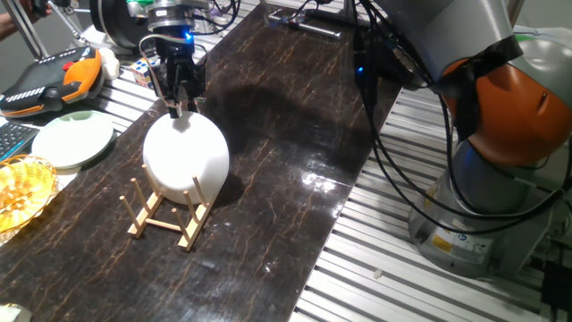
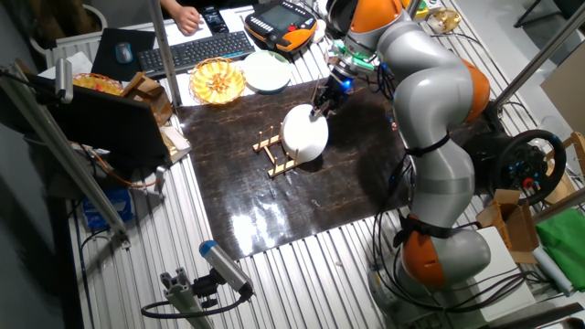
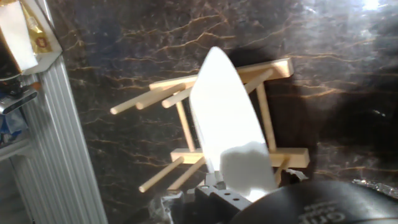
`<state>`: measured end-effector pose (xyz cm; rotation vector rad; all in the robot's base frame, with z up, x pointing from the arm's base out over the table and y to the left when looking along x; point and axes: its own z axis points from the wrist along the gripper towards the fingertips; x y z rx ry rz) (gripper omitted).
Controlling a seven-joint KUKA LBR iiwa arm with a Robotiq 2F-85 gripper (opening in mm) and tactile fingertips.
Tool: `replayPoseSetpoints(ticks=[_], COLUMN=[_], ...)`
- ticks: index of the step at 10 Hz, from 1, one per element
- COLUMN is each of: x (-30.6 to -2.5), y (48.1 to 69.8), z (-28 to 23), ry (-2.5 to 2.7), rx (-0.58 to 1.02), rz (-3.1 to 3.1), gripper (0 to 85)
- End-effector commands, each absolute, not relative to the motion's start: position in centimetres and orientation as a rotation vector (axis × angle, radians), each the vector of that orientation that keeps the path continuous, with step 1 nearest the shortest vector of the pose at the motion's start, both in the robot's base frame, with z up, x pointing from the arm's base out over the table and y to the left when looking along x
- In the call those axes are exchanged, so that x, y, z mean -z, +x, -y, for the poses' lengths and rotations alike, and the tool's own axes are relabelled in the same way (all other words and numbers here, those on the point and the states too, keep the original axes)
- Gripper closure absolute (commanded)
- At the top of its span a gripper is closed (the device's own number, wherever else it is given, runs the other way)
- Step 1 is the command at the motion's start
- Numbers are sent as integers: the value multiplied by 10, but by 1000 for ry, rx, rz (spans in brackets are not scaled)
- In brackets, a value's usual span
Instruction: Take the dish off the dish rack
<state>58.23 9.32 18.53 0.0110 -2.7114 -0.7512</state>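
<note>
The white dish [image 1: 186, 159] stands on edge in the light-wood dish rack [image 1: 165, 217], its domed side towards the camera, held between upright pegs. My gripper [image 1: 176, 109] comes down from above, with its fingers part open on the dish's top rim. In the other fixed view the gripper [image 2: 317, 111] sits at the top of the dish [image 2: 304, 135], and the rack [image 2: 270, 152] shows to its left. The hand view shows the dish [image 3: 224, 124] edge-on, running down to the hand, with the rack [image 3: 273, 68] beneath it.
A flat pale green plate [image 1: 73, 139] and a yellow wicker basket [image 1: 18, 192] lie left of the rack. An orange-and-black teach pendant [image 1: 49, 76] sits behind them. The arm's base [image 1: 500, 134] and cables stand at the right. A keyboard [image 2: 196, 50] lies beyond the mat.
</note>
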Motion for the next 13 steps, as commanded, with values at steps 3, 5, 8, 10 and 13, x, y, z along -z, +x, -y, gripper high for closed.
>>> replayPoseSetpoints(ticks=[3,5,8,10,13], x=[-187,-191,-195,-199,-200], y=[580,579,576,575,575], z=[-99,-105,-115,-118,-118], ry=[-6,-22,-42,-43,-22], rx=[756,762,776,777,816], rz=[2707,2694,2682,2671,2633], gripper=[343,357,370,407,550])
